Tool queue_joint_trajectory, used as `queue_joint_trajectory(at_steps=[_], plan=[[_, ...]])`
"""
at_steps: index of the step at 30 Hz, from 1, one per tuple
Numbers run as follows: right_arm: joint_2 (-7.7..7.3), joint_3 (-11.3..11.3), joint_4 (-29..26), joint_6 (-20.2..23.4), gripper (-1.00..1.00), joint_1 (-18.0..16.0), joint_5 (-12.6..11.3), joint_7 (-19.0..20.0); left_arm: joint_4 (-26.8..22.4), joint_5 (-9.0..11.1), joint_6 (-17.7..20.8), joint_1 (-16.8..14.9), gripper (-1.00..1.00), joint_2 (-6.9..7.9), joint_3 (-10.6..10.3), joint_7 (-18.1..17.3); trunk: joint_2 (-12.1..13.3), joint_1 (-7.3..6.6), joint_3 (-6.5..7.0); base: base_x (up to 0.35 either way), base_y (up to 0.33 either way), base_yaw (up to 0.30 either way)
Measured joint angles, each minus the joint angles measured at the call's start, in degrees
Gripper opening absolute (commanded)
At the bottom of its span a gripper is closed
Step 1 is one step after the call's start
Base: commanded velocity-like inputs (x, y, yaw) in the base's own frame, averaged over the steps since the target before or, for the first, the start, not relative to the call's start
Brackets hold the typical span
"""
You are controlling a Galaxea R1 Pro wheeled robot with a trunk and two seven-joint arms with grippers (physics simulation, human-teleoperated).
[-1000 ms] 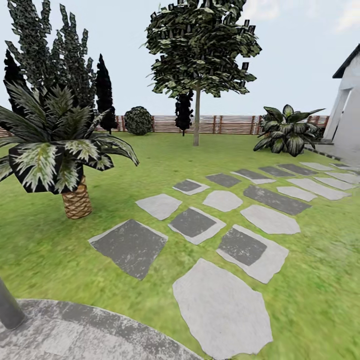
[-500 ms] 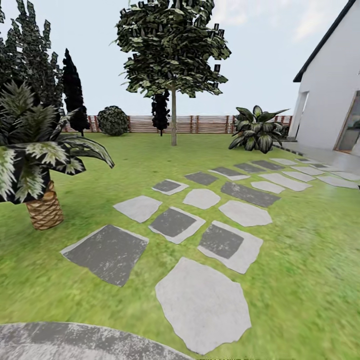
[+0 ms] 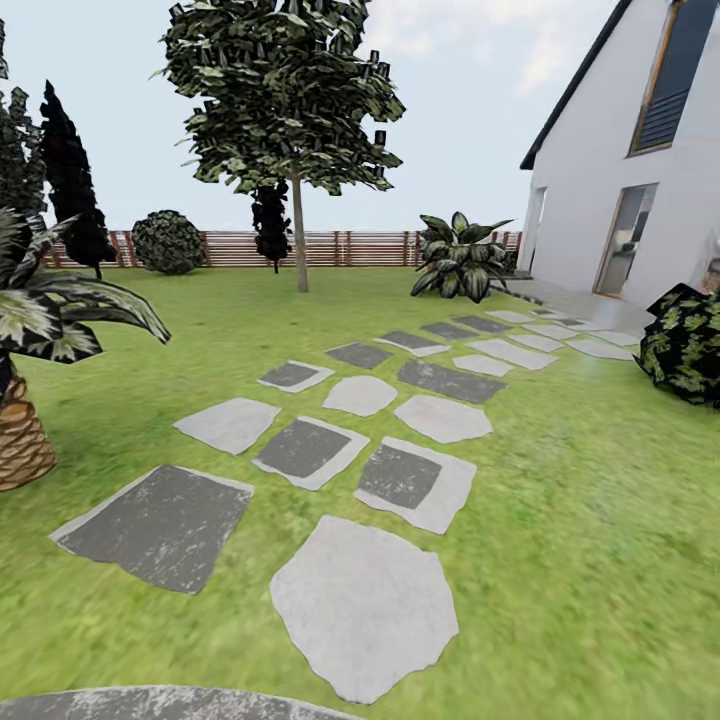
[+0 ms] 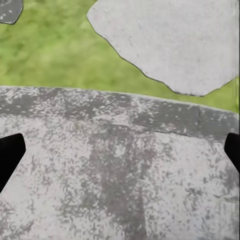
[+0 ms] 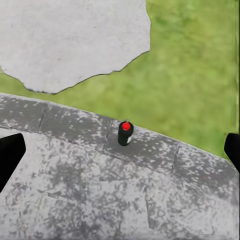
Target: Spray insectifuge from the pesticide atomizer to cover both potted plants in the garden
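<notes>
In the right wrist view a small dark bottle with a red top and a pale patch (image 5: 125, 133) stands upright on the round grey speckled paving (image 5: 75, 190), near its edge by the lawn; it looks like the pesticide atomizer, seen from above. My right gripper (image 5: 120, 155) hangs open above the paving, the bottle lying between and just ahead of its dark fingertips (image 5: 10, 155). My left gripper (image 4: 120, 155) is open too, over bare paving (image 4: 115, 185). The two potted plants are out of view, and no insectifuge specks show.
Stepping stones (image 3: 360, 600) lead across the lawn (image 3: 600, 520) toward a white house (image 3: 640, 180). A scaly-trunked palm (image 3: 20, 440) stands at the left and a dark bush (image 3: 685, 345) at the right. A tree (image 3: 290, 120), a large broad-leaved plant (image 3: 460, 255) and the slat fence (image 3: 350, 248) lie far back.
The head camera has swung to the right: palm, tree and stones have slid left in the picture, the grey post is gone from it, and the house and a bush have come in.
</notes>
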Motion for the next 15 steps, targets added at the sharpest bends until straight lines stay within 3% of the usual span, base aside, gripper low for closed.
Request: queue_joint_trajectory(at_steps=[15], plan=[[0.00,0.00,-0.01,0.00,1.00,0.00,0.00,0.00,0.02,0.00,0.00,0.00,1.00,-0.02,0.00,0.00,0.00,0.00,0.00,0.000,-0.264,-0.300]])
